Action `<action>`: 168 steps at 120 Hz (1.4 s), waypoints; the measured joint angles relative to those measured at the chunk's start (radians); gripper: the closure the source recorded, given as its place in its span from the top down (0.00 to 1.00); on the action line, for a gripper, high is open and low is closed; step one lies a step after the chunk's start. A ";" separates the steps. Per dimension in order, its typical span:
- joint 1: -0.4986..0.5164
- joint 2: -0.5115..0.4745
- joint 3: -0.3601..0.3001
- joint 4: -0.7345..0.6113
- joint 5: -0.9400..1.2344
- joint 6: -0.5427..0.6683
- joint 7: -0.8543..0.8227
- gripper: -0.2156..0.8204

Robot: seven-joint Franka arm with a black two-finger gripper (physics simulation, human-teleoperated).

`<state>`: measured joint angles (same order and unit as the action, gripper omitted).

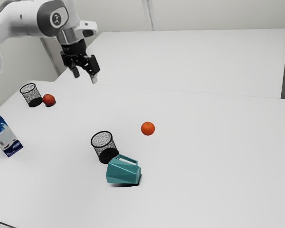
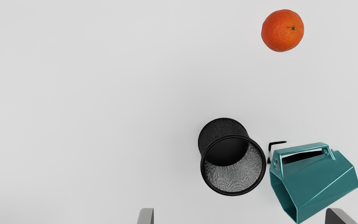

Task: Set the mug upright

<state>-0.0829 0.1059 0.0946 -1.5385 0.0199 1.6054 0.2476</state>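
On the near part of the white table (image 1: pixel 204 190): here's the teal, faceted mug with its angular handle (image 1: pixel 123 172), lying on its side, handle turned toward the orange's side.
Mug's mouth: open toward the black mesh cup, and the wrist view gives a narrow gap between the two!
Black mesh cup (image 1: pixel 104 147): standing upright, just beside the mug.
Blue-and-white carton (image 1: pixel 5 136): over at the exterior view's left edge.
Orange, round and dimpled (image 1: pixel 147 128): a little beyond the mug, on bare table.
Red round fruit (image 1: pixel 49 99): well back, right by a second black mesh cup (image 1: pixel 31 95), though whether they touch I cannot tell.
Black two-finger pincer (image 1: pixel 85 77): up in the air, well apart from the mug, and those fingers (image 2: pixel 147 217) are spread wide open!
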 joint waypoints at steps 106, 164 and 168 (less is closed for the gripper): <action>-0.003 -0.279 0.298 -0.824 -0.681 0.170 0.145 0.79; -0.013 -0.228 0.203 -0.993 -0.971 0.364 0.297 0.77; -0.013 -0.214 0.203 -0.992 -0.984 0.370 0.306 0.77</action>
<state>-0.0964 -0.1079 0.2977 -2.5309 -0.9641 1.9759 0.5539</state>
